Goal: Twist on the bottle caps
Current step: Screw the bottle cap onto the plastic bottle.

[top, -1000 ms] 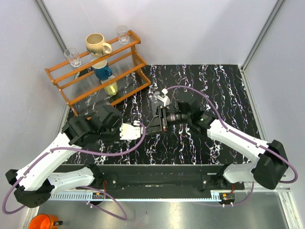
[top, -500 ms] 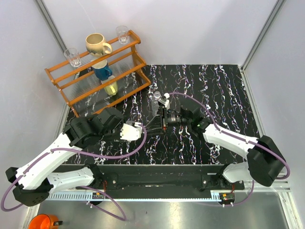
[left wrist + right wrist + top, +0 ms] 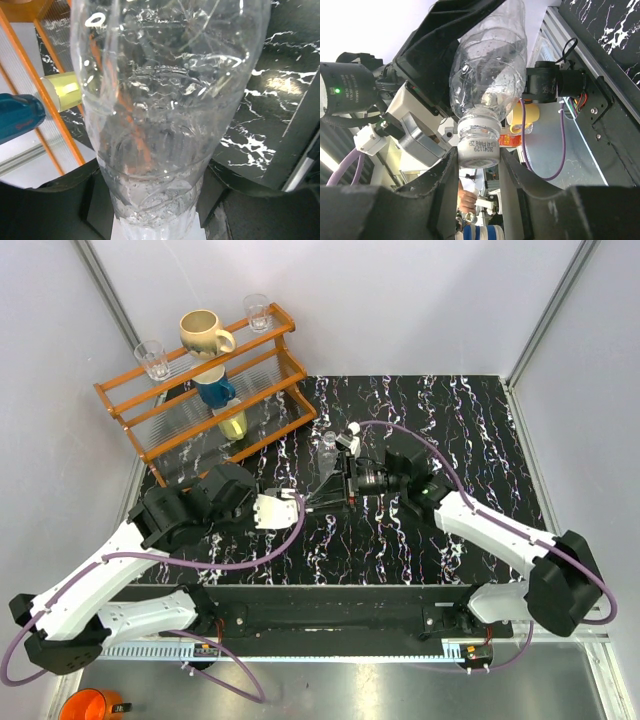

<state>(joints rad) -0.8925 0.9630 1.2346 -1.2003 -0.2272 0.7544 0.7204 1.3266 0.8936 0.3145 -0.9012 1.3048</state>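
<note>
Bottle caps are the concern, and one small round white plastic screw cap (image 3: pixel 479 150), printed with dark lettering, is seen on the neck of a clear, ribbed plastic bottle (image 3: pixel 487 75). That bottle is held off the black marble-patterned table (image 3: pixel 450 420), lying roughly level between the two arms, its base toward the left arm and its neck toward the right.

The bottle's lower body is clamped by the left gripper (image 3: pixel 157 215), whose jaws are set moderately wide to take the bottle's girth. The cap is pinched from both sides by the right gripper (image 3: pixel 478 165), whose jaws are drawn in narrow on it, with a dark finger (image 3: pixel 442 185) pressed to each side.

The step in hand is judged to be the threading of this first cap: bottle steadied by one arm, cap turned by the other. How far the cap is wound down cannot be told, although it appears to sit square on the neck.

What the next move calls for is a rotation of the right wrist about the bottle's axis, with the neck kept in line so that the thread is not crossed, and the left hold kept firm enough that the thin, soft-looking wall does not twist or buckle.

A second clear bottle (image 3: pixel 328 446) appears to stand upright on the table just behind the grippers; whether it bears a cap cannot be made out.
</note>
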